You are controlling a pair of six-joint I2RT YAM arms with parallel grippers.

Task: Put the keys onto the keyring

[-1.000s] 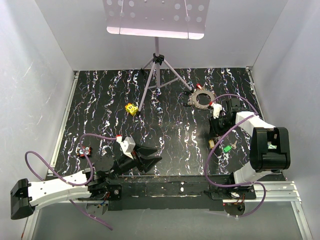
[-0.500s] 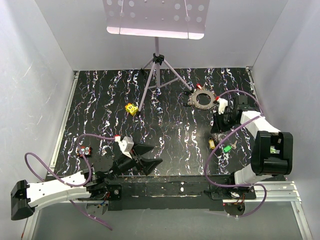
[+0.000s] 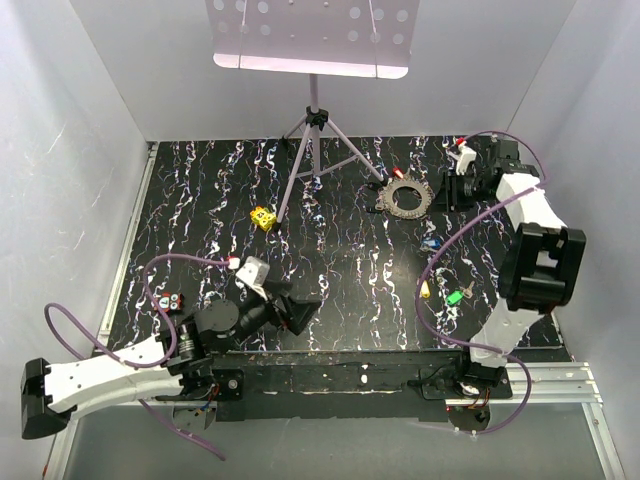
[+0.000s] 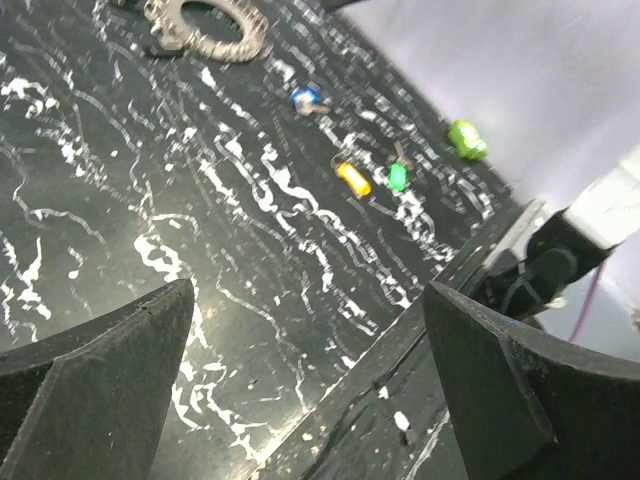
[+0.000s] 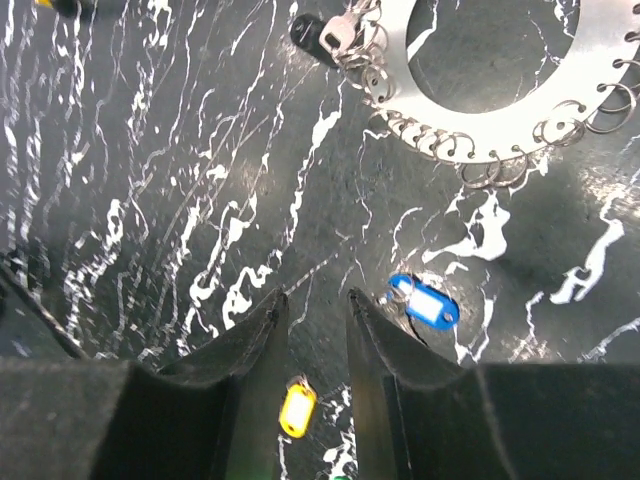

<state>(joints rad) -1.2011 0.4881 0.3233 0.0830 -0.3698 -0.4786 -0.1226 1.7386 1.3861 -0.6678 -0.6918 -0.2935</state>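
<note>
On marbled tabletop [image 3: 340,262], gear-shaped metal keyring [image 3: 404,197]

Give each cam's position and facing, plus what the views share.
Top external: above and behind the robot, looking down on the table; left gripper and right gripper both show.
Left wrist: low by the near edge, facing right and far; own fingers frame it.
Right wrist: above, looking down by the keyring; own fingers at bottom.
Shared: all show keyring, blue key.
</note>
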